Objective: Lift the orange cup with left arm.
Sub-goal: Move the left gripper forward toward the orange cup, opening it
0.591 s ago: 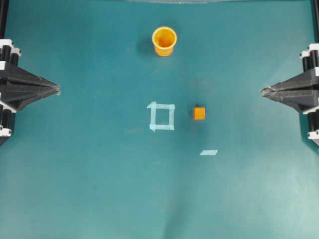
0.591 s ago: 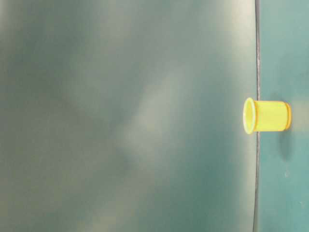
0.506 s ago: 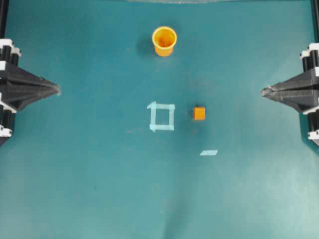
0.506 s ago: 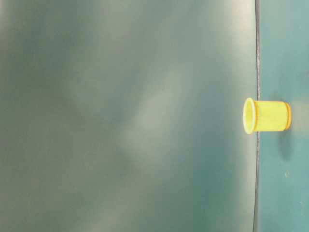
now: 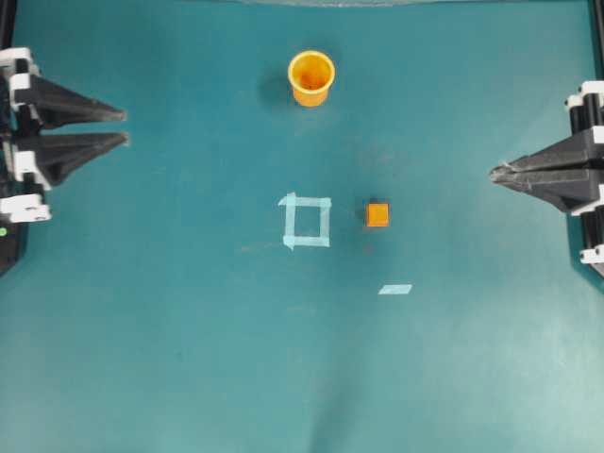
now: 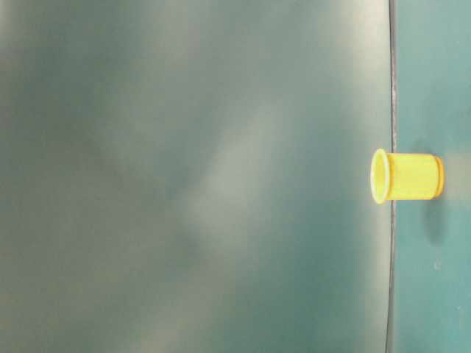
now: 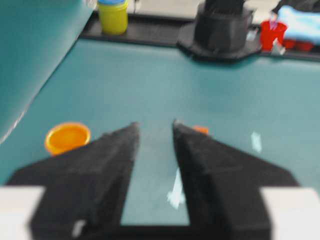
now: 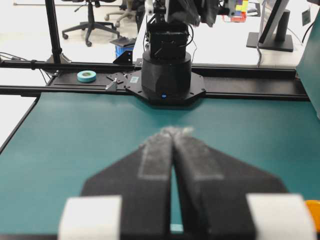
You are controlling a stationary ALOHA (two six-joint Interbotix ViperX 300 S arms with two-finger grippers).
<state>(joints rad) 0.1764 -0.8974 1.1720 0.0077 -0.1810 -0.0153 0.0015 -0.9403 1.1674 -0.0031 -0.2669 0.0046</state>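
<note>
The orange cup (image 5: 311, 77) stands upright at the back middle of the teal table, open mouth up; it shows sideways in the table-level view as the orange cup (image 6: 407, 176) and at the left of the left wrist view as the orange cup (image 7: 67, 137). My left gripper (image 5: 125, 126) is at the far left edge, open with nothing between its fingers, well apart from the cup. In the left wrist view the left gripper (image 7: 155, 125) shows a clear gap. My right gripper (image 5: 494, 173) is at the far right edge, shut and empty; its tips meet in the right wrist view (image 8: 175, 130).
A small orange cube (image 5: 377, 214) sits right of a pale tape square (image 5: 307, 221) in the table's middle. A short tape strip (image 5: 395, 289) lies nearer the front. The right arm's base (image 7: 220, 30) stands at the far side in the left wrist view.
My left gripper has opened from shut and shifted toward the back and slightly inward. The cup, the cube and the right gripper have not moved.
</note>
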